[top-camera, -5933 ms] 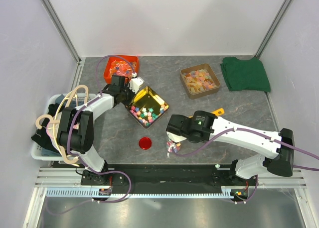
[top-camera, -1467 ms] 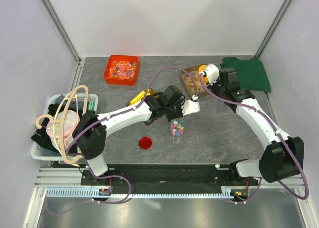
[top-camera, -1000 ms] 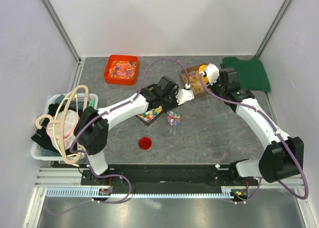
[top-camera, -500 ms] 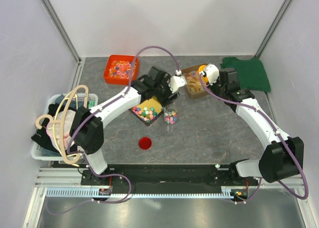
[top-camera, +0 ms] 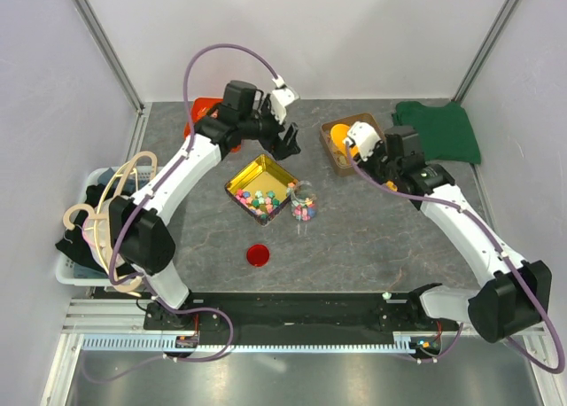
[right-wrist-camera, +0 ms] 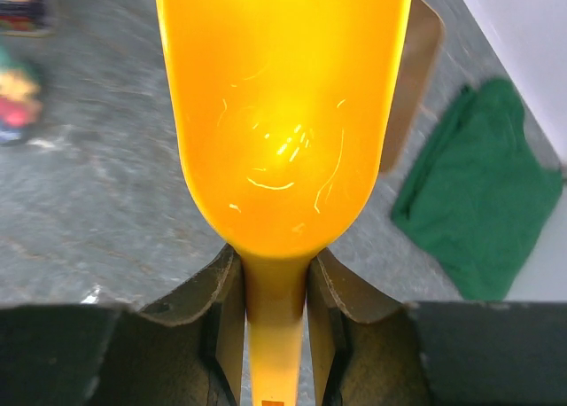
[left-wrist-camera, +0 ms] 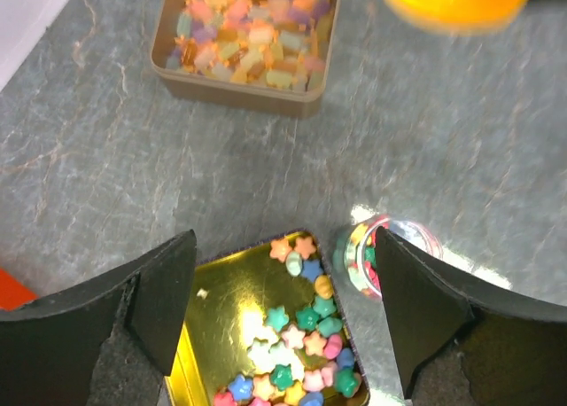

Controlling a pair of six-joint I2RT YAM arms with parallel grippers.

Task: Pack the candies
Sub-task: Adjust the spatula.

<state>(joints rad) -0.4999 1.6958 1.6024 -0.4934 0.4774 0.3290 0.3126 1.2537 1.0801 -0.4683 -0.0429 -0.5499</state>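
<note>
The candies (top-camera: 263, 198) are small mixed-colour stars lying in a gold tray (top-camera: 245, 175) at mid-table; in the left wrist view the candies (left-wrist-camera: 301, 353) fill the gold tray's (left-wrist-camera: 221, 308) right half. A clear jar (top-camera: 304, 202) part-filled with candies stands against the tray's right corner, and the jar (left-wrist-camera: 383, 251) shows beside my right-hand finger. My left gripper (top-camera: 285, 136) hangs open and empty, high behind the tray (left-wrist-camera: 283, 308). My right gripper (top-camera: 363, 153) is shut on the handle of an empty orange scoop (top-camera: 340, 137), whose bowl (right-wrist-camera: 283, 113) fills the right wrist view.
A brown tray (top-camera: 383, 156) of gummies lies under the scoop. An orange-red tray (top-camera: 197, 113) sits back left, half hidden by my left arm. A red lid (top-camera: 258, 255) lies near the front. A green cloth (top-camera: 436, 131) is back right. A white basket (top-camera: 75, 273) with hangers stands left.
My left gripper opened, let go of the jar and rose back and to the left. The jar now stands alone by the gold tray. My right arm shifted the scoop slightly left.
</note>
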